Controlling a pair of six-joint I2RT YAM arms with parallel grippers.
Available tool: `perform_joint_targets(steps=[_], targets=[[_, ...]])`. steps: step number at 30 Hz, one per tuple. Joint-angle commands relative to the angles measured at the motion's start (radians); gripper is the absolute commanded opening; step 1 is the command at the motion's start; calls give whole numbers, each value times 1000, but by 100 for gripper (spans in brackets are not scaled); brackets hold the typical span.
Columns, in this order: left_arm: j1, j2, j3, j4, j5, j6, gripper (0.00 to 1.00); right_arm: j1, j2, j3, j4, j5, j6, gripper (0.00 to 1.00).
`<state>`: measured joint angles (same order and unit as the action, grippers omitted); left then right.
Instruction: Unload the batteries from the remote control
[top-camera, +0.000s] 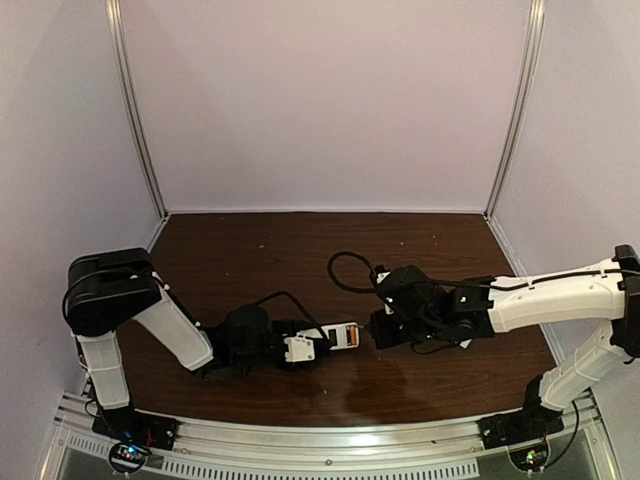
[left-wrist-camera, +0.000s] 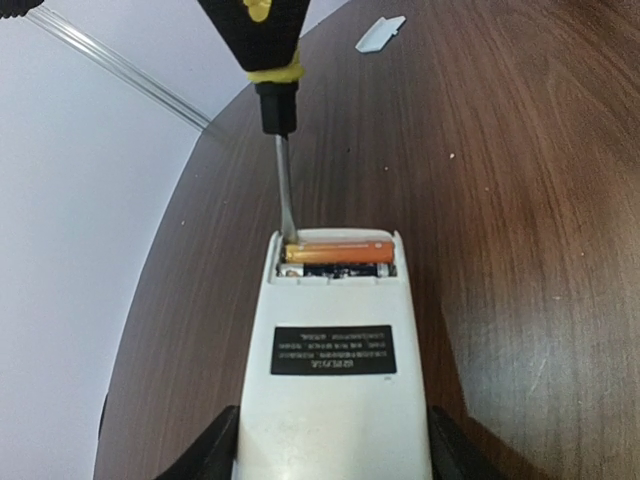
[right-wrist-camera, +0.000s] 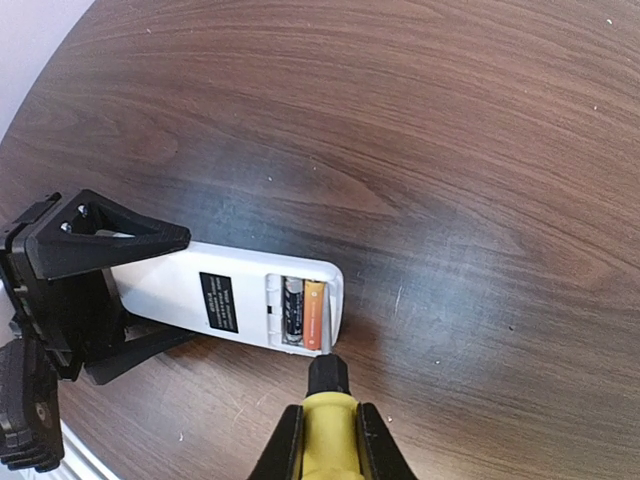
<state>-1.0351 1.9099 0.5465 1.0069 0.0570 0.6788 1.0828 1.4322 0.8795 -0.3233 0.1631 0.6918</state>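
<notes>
The remote control (left-wrist-camera: 335, 400) lies back-up on the table, its battery compartment uncovered at the far end. My left gripper (left-wrist-camera: 330, 455) is shut on its near end, one black finger (left-wrist-camera: 205, 455) on each side. In the compartment lie the two batteries side by side, the orange one (left-wrist-camera: 338, 249) outermost and the dark one (left-wrist-camera: 335, 270) behind it. My right gripper (right-wrist-camera: 325, 440) is shut on a yellow-handled screwdriver (right-wrist-camera: 328, 435). Its metal blade (left-wrist-camera: 285, 195) dips into the compartment at the end of the orange battery (right-wrist-camera: 314, 313). In the top view the remote control (top-camera: 335, 337) sits between both grippers.
A small white cover piece (left-wrist-camera: 380, 32) lies on the dark wood table (top-camera: 300, 250) beyond the remote. White walls with metal corner posts close the table at the back and sides. A black cable (top-camera: 345, 270) loops above the right wrist.
</notes>
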Motion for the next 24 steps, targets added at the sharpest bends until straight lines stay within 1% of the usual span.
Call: perform_joint_targets(steps=[1, 7, 11, 15, 19, 24], targets=[[-9, 6, 23, 24, 25, -1, 0, 19, 64, 53, -62, 37, 37, 0], [-9, 10, 34, 6, 22, -1, 0, 40, 135, 97, -97, 56, 59, 0], [-9, 15, 38, -1, 17, 3, 0, 41, 174, 89, -44, 38, 59, 0], [-9, 20, 40, 1, 18, 9, 0, 39, 207, 85, 6, -4, 22, 0], [-9, 24, 38, 1, 11, 15, 0, 23, 180, 47, 62, -45, -19, 0], [-9, 27, 38, 4, 8, 19, 0, -19, 88, -66, 180, -120, -95, 0]])
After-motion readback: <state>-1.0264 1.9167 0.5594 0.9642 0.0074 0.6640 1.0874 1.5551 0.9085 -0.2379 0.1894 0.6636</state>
